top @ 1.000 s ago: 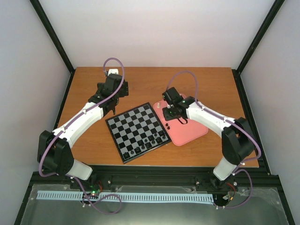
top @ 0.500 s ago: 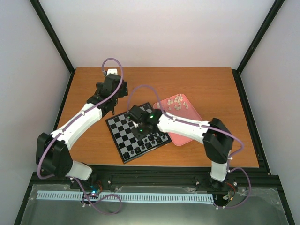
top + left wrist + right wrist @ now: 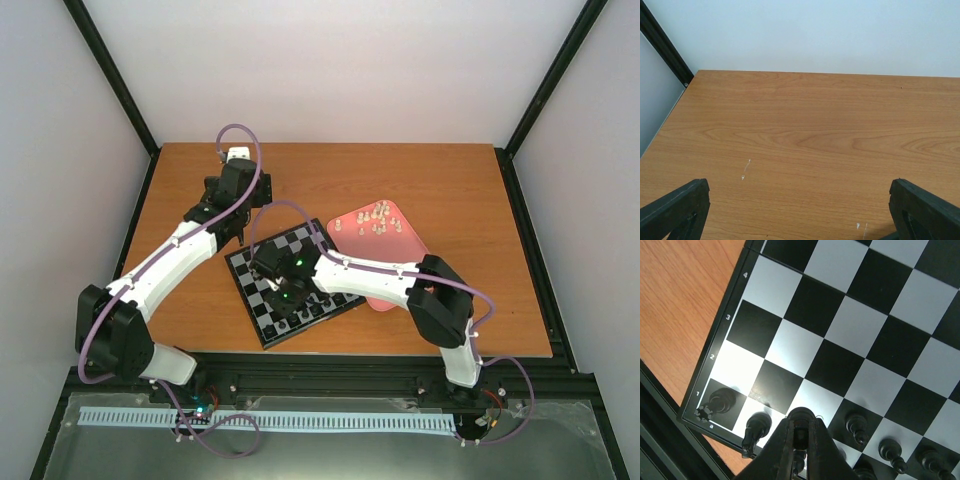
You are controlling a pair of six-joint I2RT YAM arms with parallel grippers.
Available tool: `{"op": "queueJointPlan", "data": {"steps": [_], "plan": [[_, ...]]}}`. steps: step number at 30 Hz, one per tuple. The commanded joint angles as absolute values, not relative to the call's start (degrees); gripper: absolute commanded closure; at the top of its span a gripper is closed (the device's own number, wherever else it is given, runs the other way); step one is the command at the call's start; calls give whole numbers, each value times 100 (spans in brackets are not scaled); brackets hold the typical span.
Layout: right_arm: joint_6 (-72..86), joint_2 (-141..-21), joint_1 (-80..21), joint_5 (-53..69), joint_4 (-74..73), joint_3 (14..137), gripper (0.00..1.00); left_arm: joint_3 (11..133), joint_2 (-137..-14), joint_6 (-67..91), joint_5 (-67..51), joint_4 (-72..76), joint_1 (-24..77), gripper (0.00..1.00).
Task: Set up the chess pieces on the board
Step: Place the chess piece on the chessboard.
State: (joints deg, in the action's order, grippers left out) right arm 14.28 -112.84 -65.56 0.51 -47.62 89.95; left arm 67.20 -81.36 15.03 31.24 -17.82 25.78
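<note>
**Surface and room.** A wood-grain table [image 3: 450, 190] in orange-brown stands between plain white walls [image 3: 340, 70], with black frame posts [image 3: 110, 75] rising at the corners. In the left wrist view the tabletop is bare wood with a few small pale marks.

**Board.** The board [image 3: 300, 245] lies flat at the middle of the table, turned at an angle to its edges. It has black and light-grey checks and a thin black border. The border carries the numbers 1 to 4 and the letter a at the corner seen in the right wrist view.

**Pieces.** Black pieces [image 3: 857, 426] stand in the rows along the board's near edge, one of them on the corner square a1 [image 3: 720, 401]. White pieces [image 3: 375, 220] are grouped at the far end of a pink tray [image 3: 405, 245], which lies just beside the board on its right.

**Arms.** The left gripper [image 3: 240, 236] hangs over the table just beyond the board's far left corner. Its jaws are spread wide with nothing between them. The right arm reaches across the tray to the board. The right gripper [image 3: 800, 422] is low over the near rows, and its jaws are closed on a small black piece [image 3: 801, 415]. Whether that piece touches the board cannot be told.
</note>
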Motion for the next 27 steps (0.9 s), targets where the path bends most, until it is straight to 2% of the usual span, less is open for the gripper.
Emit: {"op": "queueJointPlan", "data": {"steps": [1,27], "plan": [[1432,-11464,-6606,110,-4885,9073,97,6706,-7952,1530,3111,-1696,2628,0],[1418,-11712,-6449,250,-4446,8749,97,6661,-7934,1511,3160,-1657,2628,0]]}}
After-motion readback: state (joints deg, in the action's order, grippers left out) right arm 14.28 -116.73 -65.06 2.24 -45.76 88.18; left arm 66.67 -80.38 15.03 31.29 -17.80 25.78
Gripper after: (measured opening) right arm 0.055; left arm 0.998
